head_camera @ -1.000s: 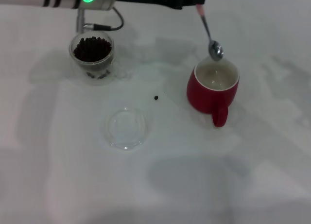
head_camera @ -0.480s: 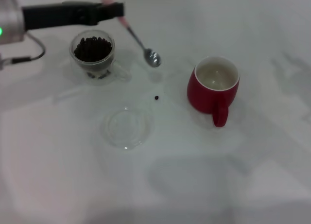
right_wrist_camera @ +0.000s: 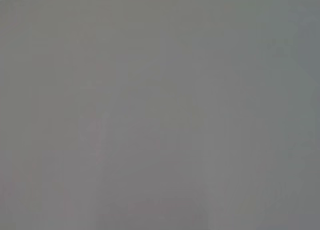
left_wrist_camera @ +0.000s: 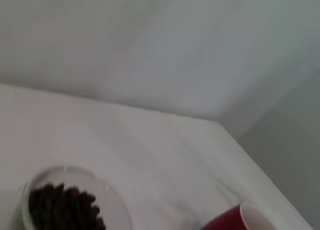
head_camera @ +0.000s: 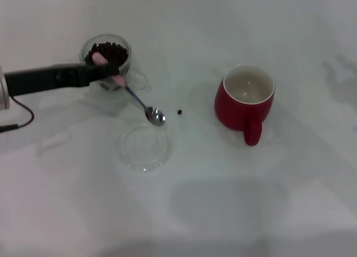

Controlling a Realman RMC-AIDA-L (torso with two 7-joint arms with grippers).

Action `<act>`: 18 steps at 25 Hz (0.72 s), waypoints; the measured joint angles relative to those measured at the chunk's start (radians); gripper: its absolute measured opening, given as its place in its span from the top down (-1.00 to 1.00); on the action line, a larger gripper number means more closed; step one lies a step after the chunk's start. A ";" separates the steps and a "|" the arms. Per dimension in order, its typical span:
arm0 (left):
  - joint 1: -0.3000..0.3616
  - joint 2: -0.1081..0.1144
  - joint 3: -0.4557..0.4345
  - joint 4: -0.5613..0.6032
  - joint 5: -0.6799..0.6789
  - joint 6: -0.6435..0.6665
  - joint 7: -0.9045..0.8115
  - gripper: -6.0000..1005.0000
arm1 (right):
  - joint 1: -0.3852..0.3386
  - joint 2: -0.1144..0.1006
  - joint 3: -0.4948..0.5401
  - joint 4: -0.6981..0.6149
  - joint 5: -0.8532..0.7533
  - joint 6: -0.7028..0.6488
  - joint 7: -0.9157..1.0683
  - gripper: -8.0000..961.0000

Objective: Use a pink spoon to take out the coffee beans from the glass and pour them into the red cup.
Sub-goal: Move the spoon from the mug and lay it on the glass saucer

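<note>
My left gripper (head_camera: 110,72) reaches in from the left and is shut on the pale handle of the pink spoon (head_camera: 137,99). It sits in front of the glass (head_camera: 106,59), partly covering it. The spoon slants down to the right; its shiny bowl looks empty and hangs by the far rim of a flat clear dish. Coffee beans (head_camera: 106,52) fill the glass, and show again in the left wrist view as coffee beans (left_wrist_camera: 62,209). To the right stands the red cup (head_camera: 245,98), handle toward me, with a corner of the red cup (left_wrist_camera: 235,220) in the wrist view. My right gripper is out of view.
A flat clear round glass dish (head_camera: 144,147) lies on the white table in front of the glass. One loose bean (head_camera: 179,112) lies between the spoon's bowl and the red cup. The right wrist view shows only plain grey.
My left arm has swung from above the red cup back to the left and lowered. The spoon went with it and now hangs between the glass and the dish.
</note>
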 joint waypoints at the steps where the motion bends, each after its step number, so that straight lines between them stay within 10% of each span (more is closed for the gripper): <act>1: 0.001 0.000 0.000 -0.011 0.001 0.002 0.005 0.70 | 0.000 0.000 0.000 0.000 0.000 0.004 0.004 0.27; 18: 0.007 0.005 -0.012 -0.124 0.007 0.003 0.015 0.67 | -0.001 0.001 0.002 0.024 0.000 0.011 0.023 0.27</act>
